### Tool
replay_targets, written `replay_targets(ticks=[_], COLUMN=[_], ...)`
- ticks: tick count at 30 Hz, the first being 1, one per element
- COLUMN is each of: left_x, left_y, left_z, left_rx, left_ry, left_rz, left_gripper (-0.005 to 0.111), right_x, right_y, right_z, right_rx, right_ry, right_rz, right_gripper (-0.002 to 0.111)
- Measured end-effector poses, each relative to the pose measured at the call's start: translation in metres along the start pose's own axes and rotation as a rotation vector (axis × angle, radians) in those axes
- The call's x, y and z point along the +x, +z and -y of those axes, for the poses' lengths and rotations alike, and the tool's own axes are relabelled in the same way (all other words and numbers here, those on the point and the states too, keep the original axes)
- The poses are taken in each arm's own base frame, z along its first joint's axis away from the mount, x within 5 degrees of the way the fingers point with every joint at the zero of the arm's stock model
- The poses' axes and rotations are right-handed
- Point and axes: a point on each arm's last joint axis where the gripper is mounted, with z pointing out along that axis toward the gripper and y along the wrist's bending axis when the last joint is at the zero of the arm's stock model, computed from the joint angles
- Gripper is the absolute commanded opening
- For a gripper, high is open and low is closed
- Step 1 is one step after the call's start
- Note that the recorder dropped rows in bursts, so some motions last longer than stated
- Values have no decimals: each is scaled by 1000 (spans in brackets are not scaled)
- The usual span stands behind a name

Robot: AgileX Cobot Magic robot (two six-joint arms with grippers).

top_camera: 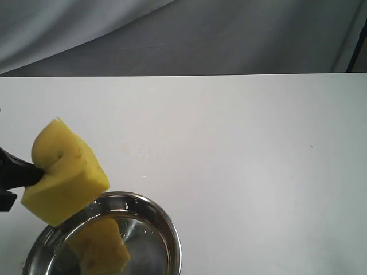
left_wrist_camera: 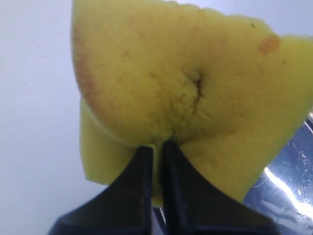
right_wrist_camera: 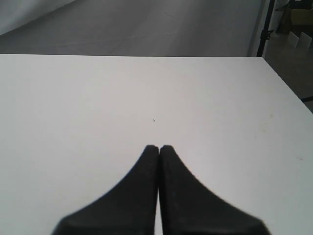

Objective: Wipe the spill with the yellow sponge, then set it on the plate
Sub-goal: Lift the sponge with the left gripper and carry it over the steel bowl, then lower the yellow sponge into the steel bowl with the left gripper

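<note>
The yellow sponge (top_camera: 69, 172) hangs in the air above the far left rim of the plate (top_camera: 168, 224), squeezed into a fold. My left gripper (top_camera: 38, 171) is shut on its edge, reaching in from the left. In the left wrist view the black fingers (left_wrist_camera: 142, 171) pinch the sponge (left_wrist_camera: 195, 73), which has orange-brown stains, and a bit of the plate (left_wrist_camera: 293, 181) shows beyond it. The steel plate mirrors the sponge. The spill is out of view. My right gripper (right_wrist_camera: 159, 147) is shut and empty over bare white table.
The white table (top_camera: 241, 149) runs back to a grey cloth backdrop (top_camera: 229, 34). A few faint pale specks (top_camera: 140, 150) mark the table beyond the plate. A dark stand (right_wrist_camera: 266, 29) rises past the table's far corner in the right wrist view.
</note>
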Motion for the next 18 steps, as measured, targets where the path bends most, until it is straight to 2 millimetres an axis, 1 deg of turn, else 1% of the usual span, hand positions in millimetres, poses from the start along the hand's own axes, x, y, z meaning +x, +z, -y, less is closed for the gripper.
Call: replay_targets(ticks=[1,3,7,9,15,18], left_x=[7,12,5,4,3,7], left_y=[4,8,1,-2,-2,4], left_z=[5,12,19,20,25,33], left_rx=[14,42,46,41,75,105], left_ry=[-4,-4,12,18,32,78], left_rz=[24,73,178,199,197,161], left_gripper=[0,0,0,0,0,0], right_x=[0,0,0,0,0,0], right_y=[0,0,0,0,0,0], right_z=[0,0,0,0,0,0], right_rx=[0,0,0,0,0,0], right_ry=[0,0,0,0,0,0], right_rz=[0,0,0,0,0,0], right_gripper=[0,0,0,0,0,0])
